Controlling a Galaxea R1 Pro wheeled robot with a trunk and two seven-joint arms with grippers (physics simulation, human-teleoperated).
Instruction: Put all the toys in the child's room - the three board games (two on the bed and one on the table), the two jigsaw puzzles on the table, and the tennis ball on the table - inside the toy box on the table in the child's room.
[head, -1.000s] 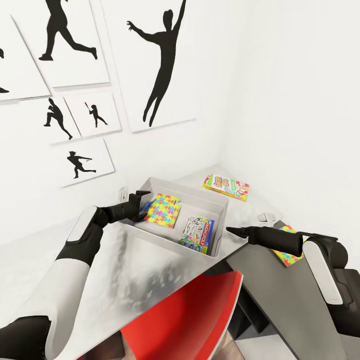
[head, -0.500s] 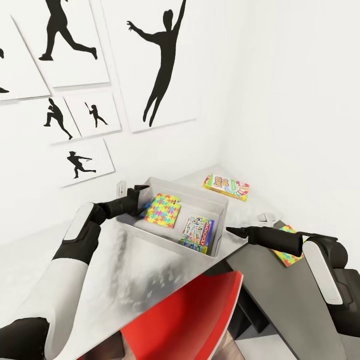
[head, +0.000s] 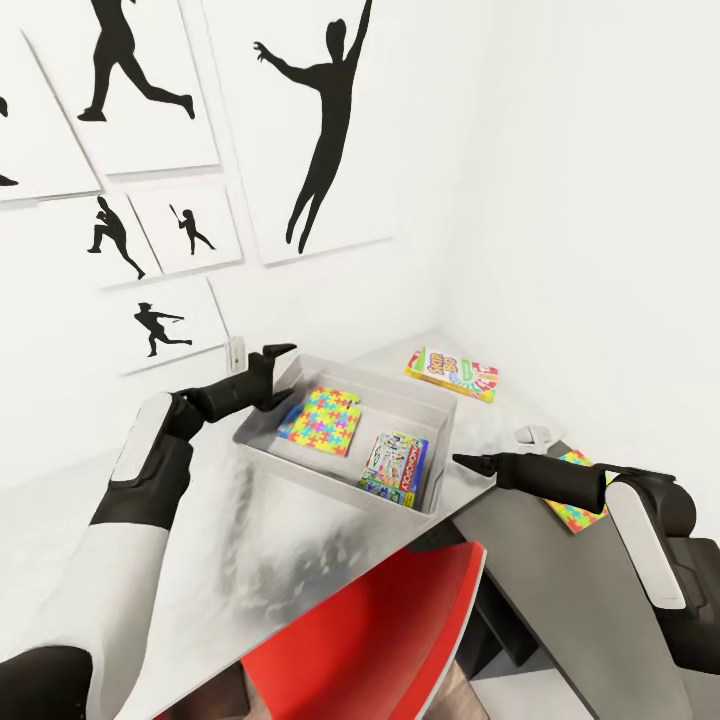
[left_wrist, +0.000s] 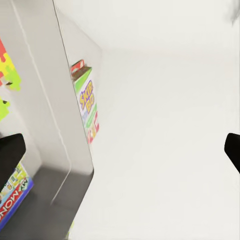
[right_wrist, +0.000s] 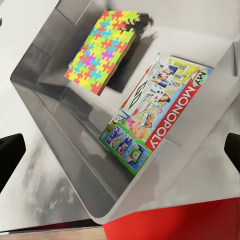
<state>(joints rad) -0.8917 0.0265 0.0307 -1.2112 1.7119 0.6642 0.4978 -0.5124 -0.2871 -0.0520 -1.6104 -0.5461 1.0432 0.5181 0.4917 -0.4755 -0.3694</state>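
Note:
The light grey toy box (head: 442, 404) stands on the table (head: 250, 540). Inside it lie a jigsaw puzzle (head: 327, 420) (right_wrist: 102, 50) and a Monopoly board game (head: 396, 467) (right_wrist: 155, 115). The Skip-Bo board game (head: 452, 373) (left_wrist: 88, 107) lies flat on the table behind the box. A second jigsaw puzzle (head: 577, 512) rests on the lower dark top, partly under my right arm. My left gripper (head: 258, 352) hovers open above the box's far left corner, holding nothing. My right gripper (head: 495, 448) is open beside the box's right end. The tennis ball is out of view.
A red chair (head: 400, 630) is tucked under the table's front edge, close below the box. White walls with black sports silhouettes (head: 320, 130) stand right behind the table. Bare table top lies to the left of and in front of the box.
My left gripper has lifted up and back to the left, out of the box and away from the puzzle lying there. The right arm has not moved.

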